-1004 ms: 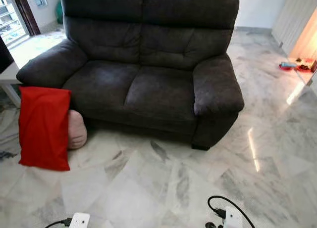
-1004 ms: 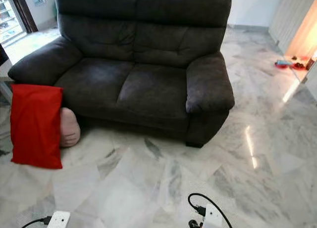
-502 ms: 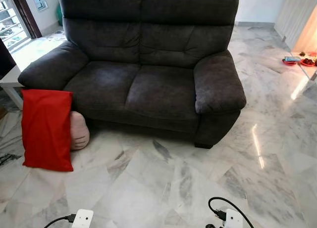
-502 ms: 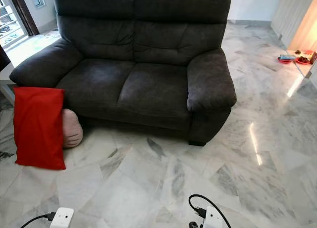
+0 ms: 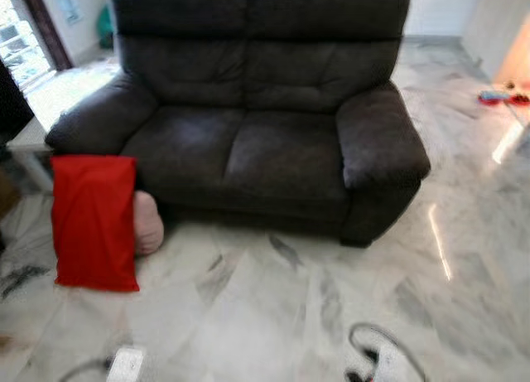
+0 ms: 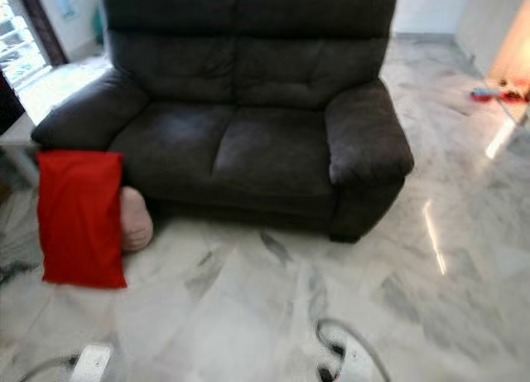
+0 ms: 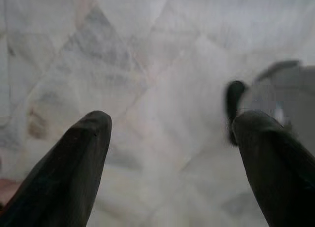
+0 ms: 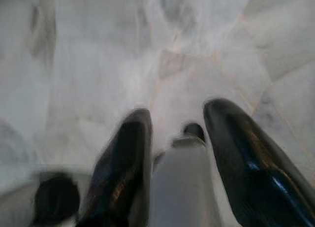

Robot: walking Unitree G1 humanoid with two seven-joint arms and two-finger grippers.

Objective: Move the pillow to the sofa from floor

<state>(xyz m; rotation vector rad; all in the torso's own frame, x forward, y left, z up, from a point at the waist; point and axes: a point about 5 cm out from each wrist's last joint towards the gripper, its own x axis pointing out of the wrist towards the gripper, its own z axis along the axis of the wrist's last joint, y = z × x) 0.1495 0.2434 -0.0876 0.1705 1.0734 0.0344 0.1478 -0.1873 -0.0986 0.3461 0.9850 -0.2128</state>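
Note:
A red pillow (image 5: pixel 95 220) stands on end on the marble floor, leaning against the left arm of a dark grey two-seat sofa (image 5: pixel 248 150). A round pink cushion (image 5: pixel 149 223) lies on the floor just behind it, touching the sofa's base. The sofa's seat holds nothing. Both arms hang low, well short of the pillow. My left gripper (image 7: pixel 171 123) is open over bare marble. My right gripper (image 8: pixel 178 113) is open too, with a pale blurred part below the gap between its fingers.
A white low table (image 5: pixel 29 142) stands left of the sofa by a bright glass door. Small red dishes (image 5: pixel 497 96) lie on the floor at the far right. White boxes with black cables (image 5: pixel 373 353) show at the bottom edge. Open marble floor lies before the sofa.
The whole picture has shifted a little to the right and turned blurry, so the camera moved. The pillow, cushion and sofa keep their places.

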